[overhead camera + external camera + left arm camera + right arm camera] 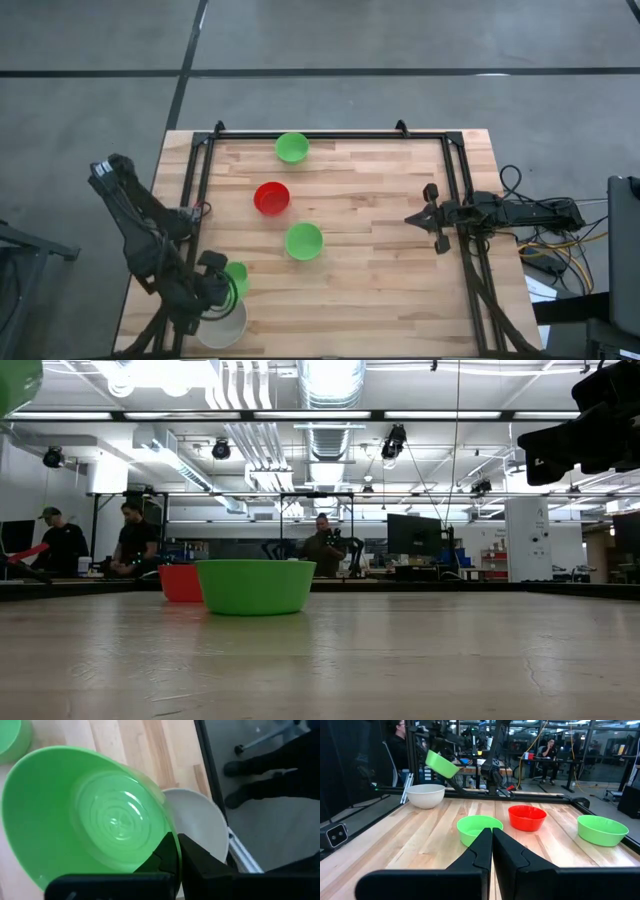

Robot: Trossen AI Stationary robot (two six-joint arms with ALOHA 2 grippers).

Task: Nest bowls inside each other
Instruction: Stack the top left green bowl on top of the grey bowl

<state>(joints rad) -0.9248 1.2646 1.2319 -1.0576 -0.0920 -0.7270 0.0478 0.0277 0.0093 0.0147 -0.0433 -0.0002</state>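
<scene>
**Q:** What is the status of the largest bowl?

**A:** The whitish-cream bowl (222,326) stands upright at the near left corner of the wooden table (380,290). As far as the views show, nothing sits inside it yet. It appears to serve as the base of the stack.

**Q:** Which bowl is in hand?

**A:** One green bowl (236,277) is off the table, tilted, above and just beside the whitish-cream bowl. The left gripper (175,851) has its fingers pressed together on that bowl's rim. In the right wrist view it hangs in the air, apart from the cream bowl below.

**Q:** And the remaining bowls?

**A:** Three rest singly on the table, well apart from one another: a green bowl at the far edge (292,147), the red bowl (271,198) nearer the middle, and a second green bowl (303,241) nearer still. None is nested.

**Q:** State of the right arm?

**A:** The right gripper (492,837) waits at the right side of the table, fingers pressed together, holding nothing.

**Q:** Overall progress?

**A:** Judged early: the first nesting is in progress, not completed. Three further placements would remain.
</scene>
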